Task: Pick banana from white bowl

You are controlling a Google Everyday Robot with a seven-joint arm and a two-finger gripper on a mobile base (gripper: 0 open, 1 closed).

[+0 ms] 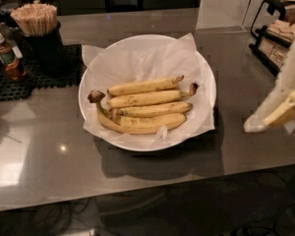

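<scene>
The white bowl (pixel 202 73), wide and lined with crinkled white paper, sits mid-counter and holds several bananas. The banana (pixel 143 86) lies at the top of the pile, nearly straight, with a short brownish stem end pointing right. Below it lies a similar banana with a blacker stem tip (pixel 147 98). A curved banana with a big dark stem knob (pixel 132 127) lies at the bottom. My gripper (pixel 265 121) comes in from the right edge, blurred and pale, to the right of the bowl and apart from it. It holds nothing that I can see.
A black cup of wooden stirrers (pixel 38 31) and a small sauce bottle (pixel 9 58) stand on a black mat (pixel 19 82) at the back left. A black rack with packets (pixel 278 36) stands at the back right. The counter's front edge runs below the bowl.
</scene>
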